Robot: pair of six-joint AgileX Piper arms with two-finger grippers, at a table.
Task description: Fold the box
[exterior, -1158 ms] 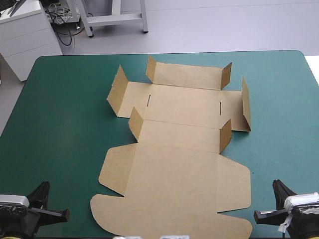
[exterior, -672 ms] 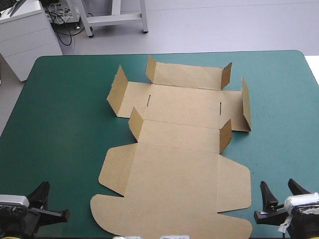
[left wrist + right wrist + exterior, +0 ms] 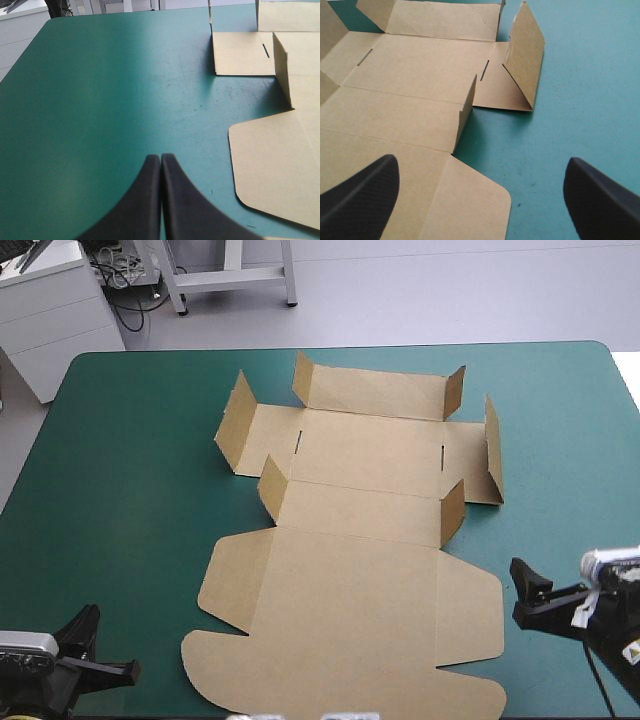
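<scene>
Currently box (image 3: 350, 570) lies unfolded on teal-green cover (image 3: 130, 490); left tool (image 3: 160, 159) clenched, right tool (image 3: 481, 160) released beside box's right edge.

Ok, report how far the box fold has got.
Done: almost nothing; the box lies as a flat sheet, only its small flaps standing. In hand: the right gripper, open, hovers at the box's right edge; the left gripper is shut over teal-green cover. Left: raising and tucking every wall.

The table (image 3: 130, 500) with its teal-green cover bears the brown box (image 3: 350, 580), a cut sheet lying mostly flat around the middle, broad lid panel toward the near edge, small flaps standing up farther back.
</scene>
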